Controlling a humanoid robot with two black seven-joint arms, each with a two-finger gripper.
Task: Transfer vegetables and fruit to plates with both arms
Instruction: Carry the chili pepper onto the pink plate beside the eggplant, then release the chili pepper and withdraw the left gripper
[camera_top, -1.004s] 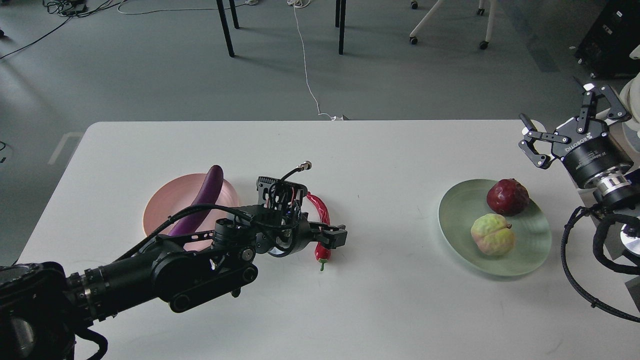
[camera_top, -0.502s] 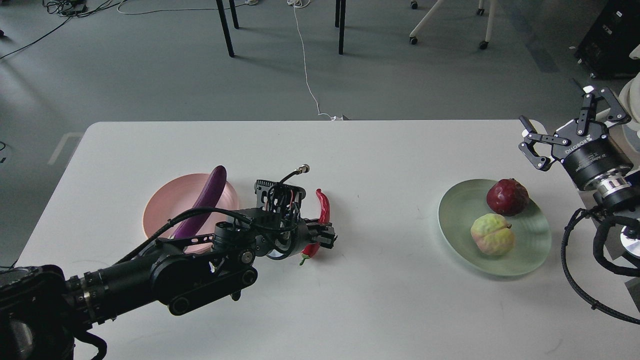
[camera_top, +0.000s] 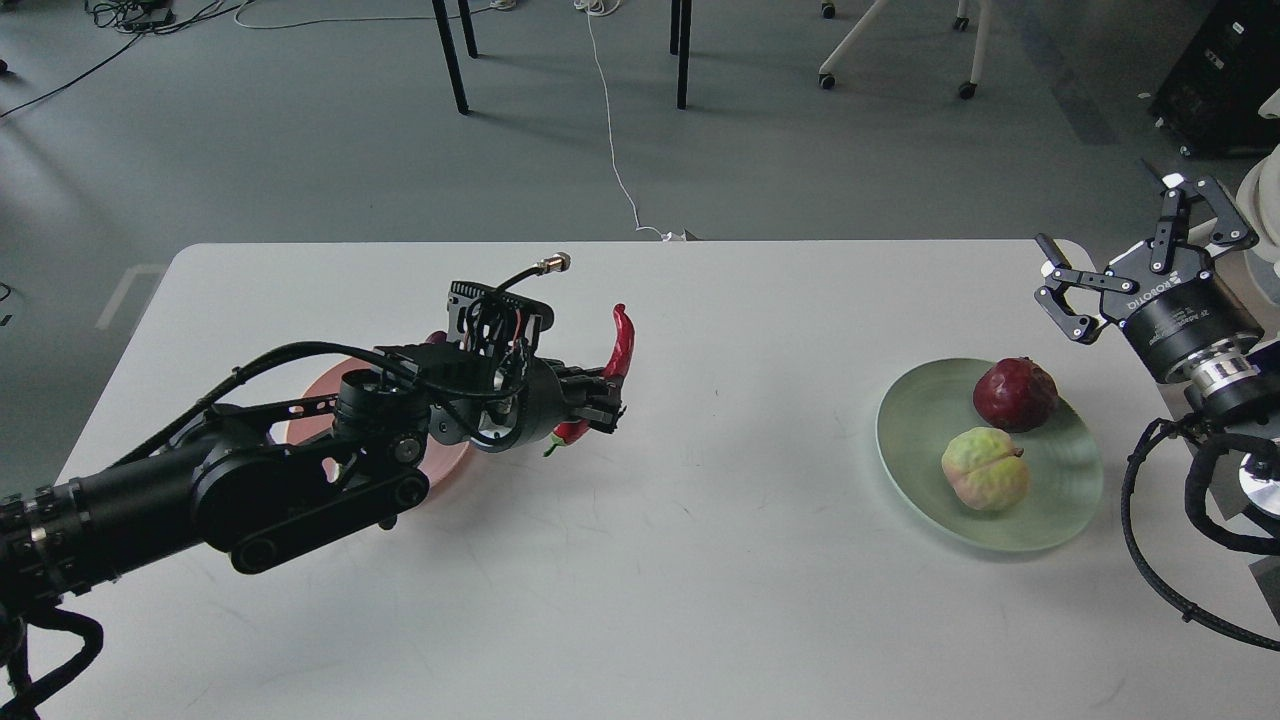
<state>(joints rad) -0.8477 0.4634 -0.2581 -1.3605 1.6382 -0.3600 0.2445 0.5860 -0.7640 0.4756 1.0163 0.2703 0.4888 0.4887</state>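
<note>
On white table (camera_top: 700, 560), over grey floor with cables, black chair legs (camera_top: 455, 55) beyond far edge. Left of table centre: pale pink plate (camera_top: 315, 400), mostly hidden under left arm; eggplant barely visible, unclear. Just right of pink plate: left pincer (camera_top: 600, 400), clamped on red chili pepper (camera_top: 618, 345), lifted off table, red end pointing up, green tip (camera_top: 553, 447) low beside fingers. Well right of pink plate: mint green plate (camera_top: 920, 410) carrying dark red fruit (camera_top: 1015, 395) and yellow-green fruit (camera_top: 985, 468). Beyond green plate, at table's right edge: right pincer (camera_top: 1120, 255), spread wide, holding nothing.
</note>
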